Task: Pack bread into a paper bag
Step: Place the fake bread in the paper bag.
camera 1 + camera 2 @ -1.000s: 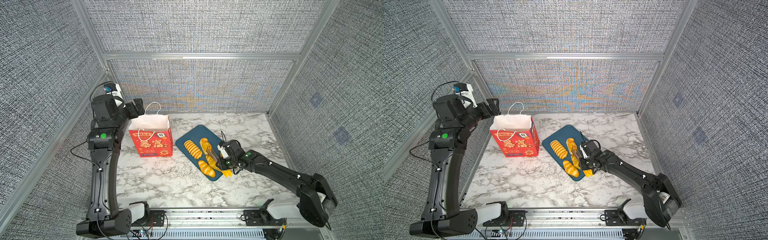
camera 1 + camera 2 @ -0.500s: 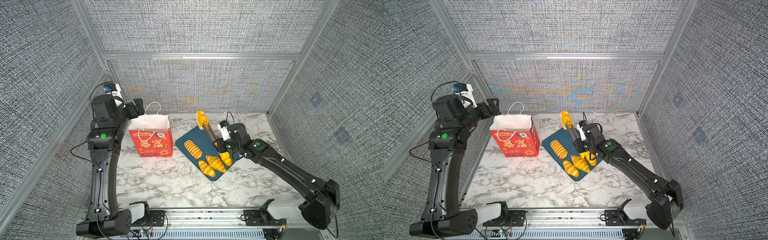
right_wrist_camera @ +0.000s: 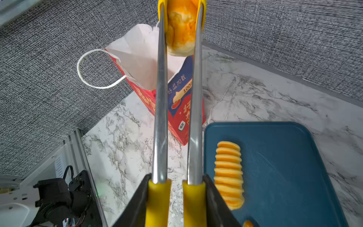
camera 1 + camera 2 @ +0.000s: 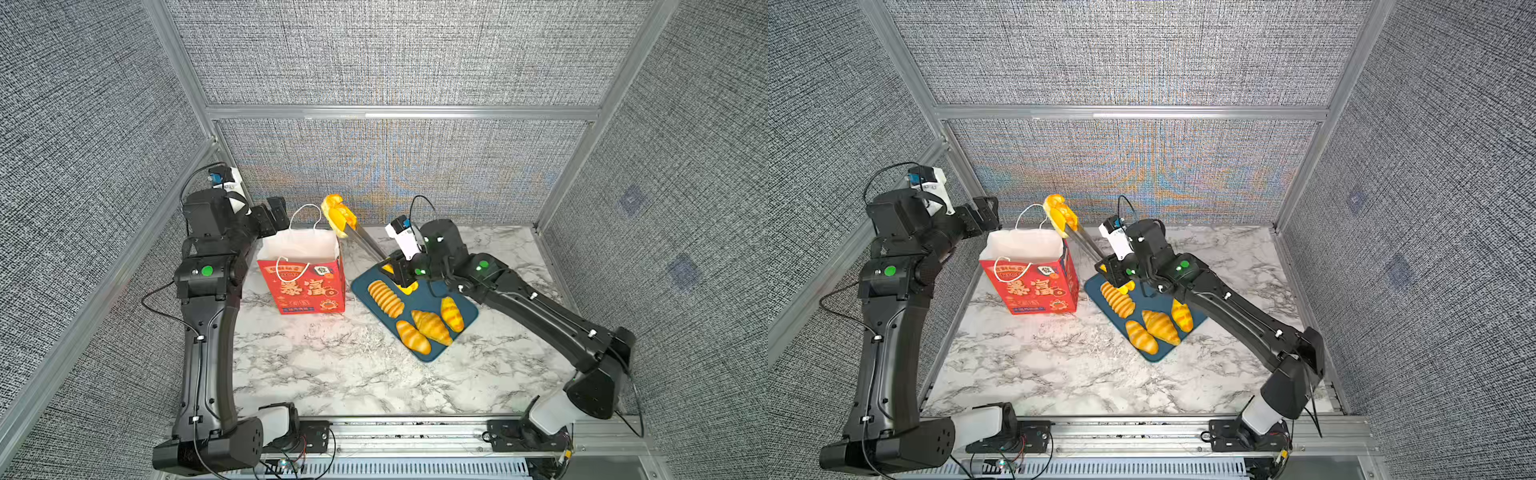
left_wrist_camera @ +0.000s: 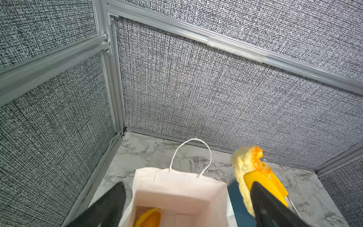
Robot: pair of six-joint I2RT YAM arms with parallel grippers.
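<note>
Bread (image 4: 337,212) (glossy, golden) clamped between steel tongs (image 4: 365,245) near paper bag (image 4: 307,286).

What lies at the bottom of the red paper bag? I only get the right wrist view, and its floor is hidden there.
Observer: The left wrist view shows one yellow-orange pastry on the paper bag floor.
Operator: How many are on the tray altogether?
Observer: Both top views show four: ridged loaf, croissant, two rolls.
Operator: And the other arm?
Observer: The left tool stands open near the bag's rim, away from the tray.
</note>
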